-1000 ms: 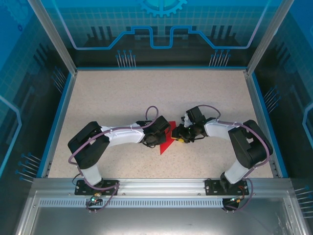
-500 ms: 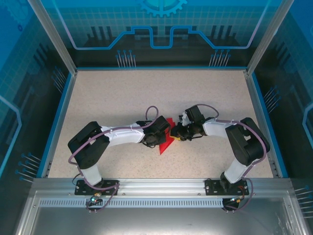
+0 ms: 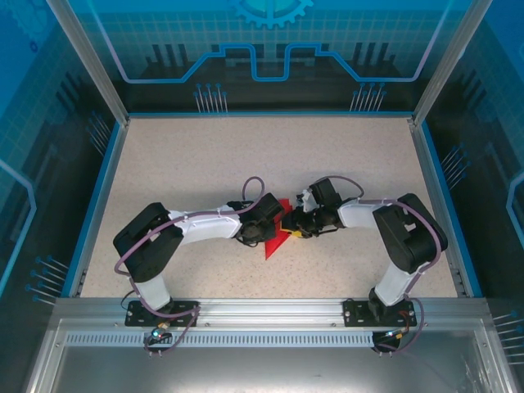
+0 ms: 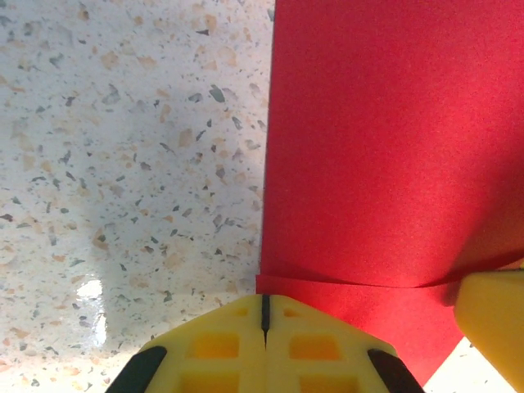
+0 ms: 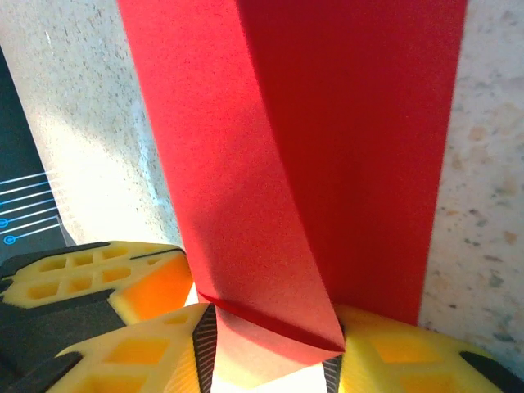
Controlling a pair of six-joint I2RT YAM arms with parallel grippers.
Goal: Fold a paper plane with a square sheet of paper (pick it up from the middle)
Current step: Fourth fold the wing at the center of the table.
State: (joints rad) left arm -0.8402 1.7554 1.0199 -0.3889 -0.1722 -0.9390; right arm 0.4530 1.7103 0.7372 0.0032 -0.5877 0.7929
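the square sheet of paper [image 3: 277, 237], already partly folded, is found near the middle of the desk [image 3: 205, 155], somewhat closer to the near edge than to the far one, between the two arms. the left tool [image 4: 264, 318] is seen clenched, its fingertips pressed together right at the sheet's edge, where a thin lower layer peeps out from under the upper one. whether a layer is caught between them cannot be told. the right tool [image 5: 270, 356] is seen released, its jaws standing apart with the corner of a raised flap lying in the gap (nothing looks pinched there). in the right wrist view one long flap is lifted off the flat layer along a slanted crease.

the step in hand is judged to be a fold being laid over and flattened, with one tool used as an anchor. for it to be done well, the sheet should be pinned firmly by the left tool so that it is not dragged across the desk. the flap should be brought over by the right tool and lined up with the edge it is meant to meet before any pressure is applied. the crease is best run from the anchored end outward in one slow stroke. thin paper is easily buckled or torn, so a light, even press is called for.
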